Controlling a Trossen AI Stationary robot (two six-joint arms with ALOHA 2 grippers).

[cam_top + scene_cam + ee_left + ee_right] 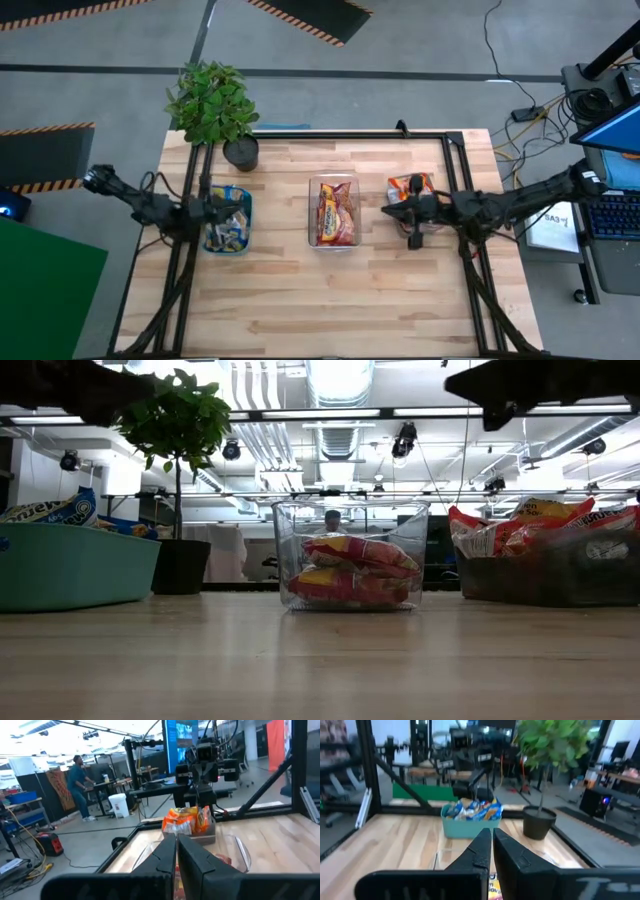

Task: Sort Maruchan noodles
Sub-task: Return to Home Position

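The Maruchan noodles lie sorted in three bins. Blue-edged packets [230, 226] fill the teal bin [70, 565] on the left. Maroon-edged ones [355, 565] lie in the clear bin [333, 180] at the centre. Orange-red ones [187, 817] sit in the grey bin [545, 575] on the right. My left gripper [176, 845] is shut and empty, held level above the teal bin [222, 210] and pointing toward the table's right. My right gripper [491, 837] is shut and empty. It hangs level by the grey bin's near side [390, 211] and points toward the table's left.
A potted plant [240, 152] stands at the far left, just behind the teal bin. A dark frame [350, 133] runs along the table's far edge and down both sides. The near half of the wooden table [330, 300] shows bare boards. A person [79, 782] stands in the room beyond.
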